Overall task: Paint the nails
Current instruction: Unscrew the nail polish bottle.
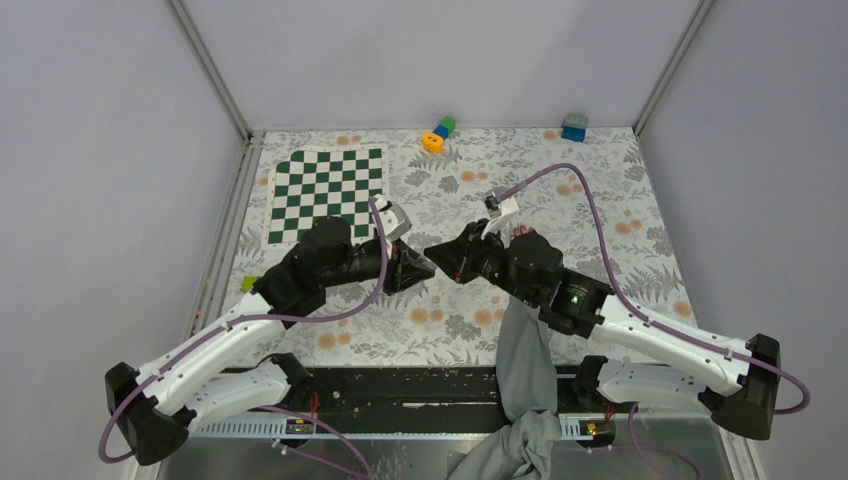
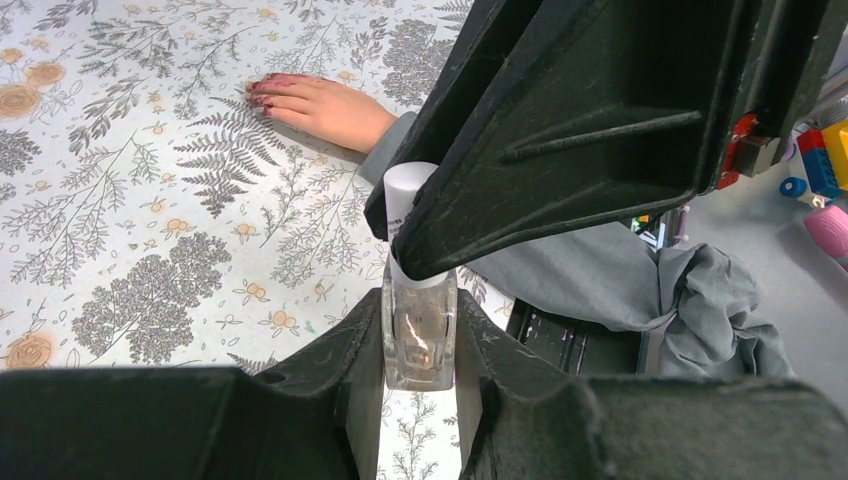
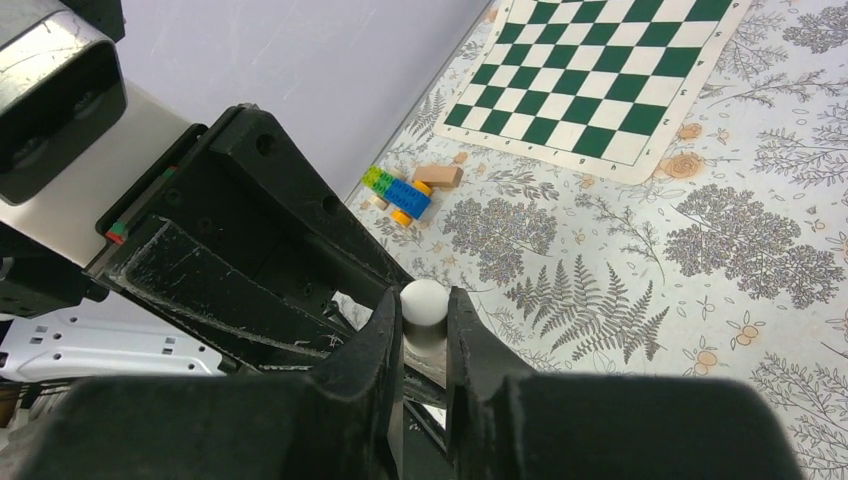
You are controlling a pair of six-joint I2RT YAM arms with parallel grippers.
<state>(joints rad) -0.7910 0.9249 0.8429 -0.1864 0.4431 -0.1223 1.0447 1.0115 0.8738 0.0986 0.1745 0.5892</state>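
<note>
at mid-table, left gripper (image 2: 420, 300) round bottle (image 2: 420, 348), right gripper (image 3: 422, 300) round cap (image 2: 407, 188)

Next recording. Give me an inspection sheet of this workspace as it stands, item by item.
Surface: floral tablecloth; green chess mat at far left.
Job's things: hand flat, palm down, nails dark red; clear polish bottle, white cap on.
Clutter: toy blocks and blue block at the far edge.
Grippers: left gripper shut on the polish bottle; right gripper shut on the cap.
Cables: purple cables arching over both arms.
Surroundings: grey walls; grey sleeve crossing the near edge.
</note>
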